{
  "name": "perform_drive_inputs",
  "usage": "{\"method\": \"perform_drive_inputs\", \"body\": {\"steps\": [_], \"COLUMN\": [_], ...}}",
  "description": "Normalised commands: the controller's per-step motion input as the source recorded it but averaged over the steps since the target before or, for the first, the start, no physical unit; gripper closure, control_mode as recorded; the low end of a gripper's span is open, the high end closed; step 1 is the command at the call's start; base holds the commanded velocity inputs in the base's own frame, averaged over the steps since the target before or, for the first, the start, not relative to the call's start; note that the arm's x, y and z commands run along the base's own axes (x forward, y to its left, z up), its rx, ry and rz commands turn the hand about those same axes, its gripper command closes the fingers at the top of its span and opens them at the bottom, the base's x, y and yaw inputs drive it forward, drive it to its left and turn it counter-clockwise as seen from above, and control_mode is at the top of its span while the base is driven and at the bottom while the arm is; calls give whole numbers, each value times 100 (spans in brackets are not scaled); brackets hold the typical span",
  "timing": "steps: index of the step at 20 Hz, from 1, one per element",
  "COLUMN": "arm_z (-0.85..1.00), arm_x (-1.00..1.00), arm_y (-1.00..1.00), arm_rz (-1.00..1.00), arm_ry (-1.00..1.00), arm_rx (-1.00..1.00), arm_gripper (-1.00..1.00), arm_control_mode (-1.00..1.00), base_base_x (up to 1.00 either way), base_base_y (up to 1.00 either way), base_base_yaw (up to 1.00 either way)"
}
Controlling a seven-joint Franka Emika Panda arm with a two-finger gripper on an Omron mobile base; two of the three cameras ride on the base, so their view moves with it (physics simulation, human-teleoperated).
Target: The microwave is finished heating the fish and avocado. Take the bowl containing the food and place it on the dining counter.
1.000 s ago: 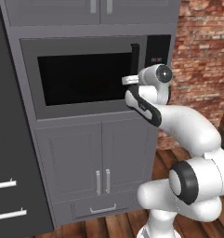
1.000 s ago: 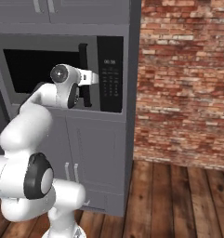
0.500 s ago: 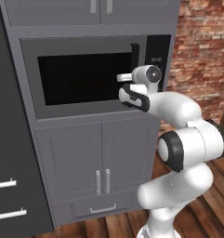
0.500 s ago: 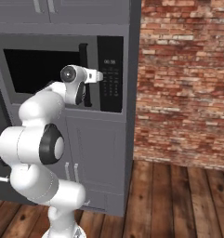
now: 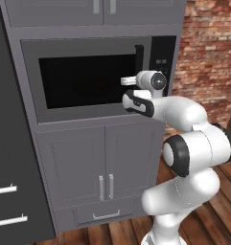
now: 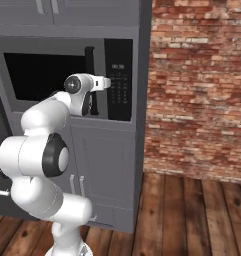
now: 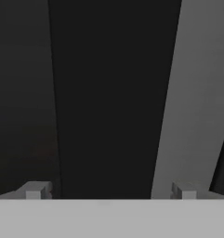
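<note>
Now the fingers (image 7: 35, 189) — spread wide, empty — sit closer to the microwave (image 5: 88, 81) handle (image 5: 139, 60).

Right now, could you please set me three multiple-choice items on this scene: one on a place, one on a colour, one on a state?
1. Where is the gripper?
A. at the microwave door's handle side
B. down by the floor
C. at the brick wall

2. What colour is the keypad panel?
A. white
B. black
C. red

3. How is the microwave door?
A. wide open
B. removed
C. shut

Answers: 1 A, both base views show the hand up against the door beside the handle. 2 B, the panel right of the door is black. 3 C, the dark glass sits flush in its grey frame.
</note>
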Motion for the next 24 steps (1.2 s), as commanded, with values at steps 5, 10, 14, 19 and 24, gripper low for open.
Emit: {"method": "perform_drive_inputs", "body": {"steps": [5,10,14,19,24], "arm_z": [0,4,26,53,73], "arm_x": [-2,-16,-50,-68,-78], "arm_y": [0,0,16,39,65], "arm_rz": [0,0,0,0,0], "arm_ry": [0,0,0,0,0], "arm_rx": [0,0,0,0,0], "arm_gripper": [100,100,100,100,100], "arm_control_mode": [-100,-100,-100,-100,-100], "base_base_x": [0,0,0,0,0], "base_base_y": [0,0,0,0,0], "base_base_yaw": [0,0,0,0,0]}}
